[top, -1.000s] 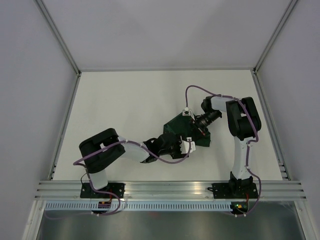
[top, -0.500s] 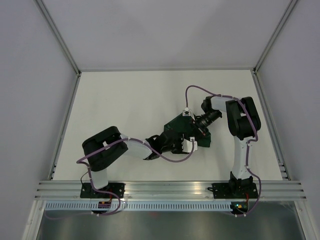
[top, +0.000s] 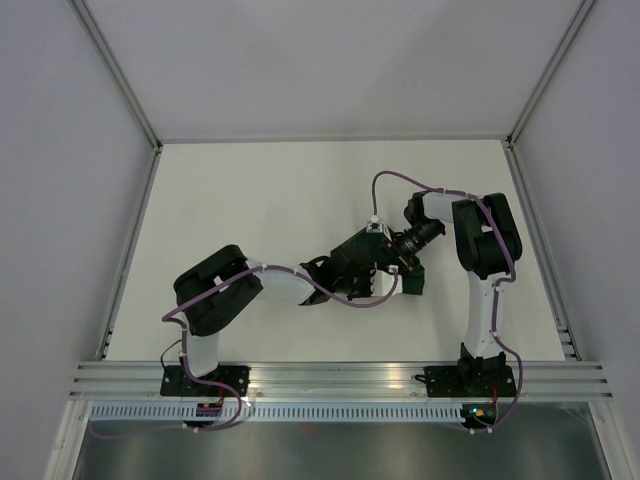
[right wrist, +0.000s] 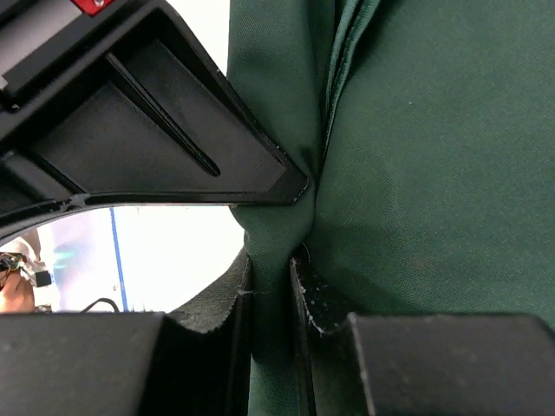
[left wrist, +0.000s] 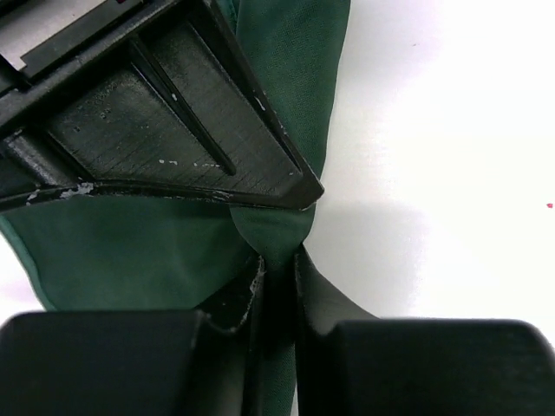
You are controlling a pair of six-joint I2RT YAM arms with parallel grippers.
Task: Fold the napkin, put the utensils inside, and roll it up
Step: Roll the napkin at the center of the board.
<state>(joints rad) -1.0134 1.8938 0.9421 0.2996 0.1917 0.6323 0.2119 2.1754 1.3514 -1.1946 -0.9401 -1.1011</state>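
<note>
Pinching a narrow ridge of the napkin point(left wrist: 130, 251) in the left gripper point(left wrist: 277, 232) — jaws drawn almost together, with only the thickness of the cloth between them. Trailing green cloth to the left of that gripper and up behind its upper finger; to its right, bare white bench point(left wrist: 434, 130). Clamping the same napkin in the right gripper point(right wrist: 276, 227) as well — jaws set close, squeezing a bunched pleat, with the broad body of the cloth to its right. From above, meeting nose to nose over the crumpled dark green bundle, with one corner poking out onto the bench just beside the right gripper.
</note>
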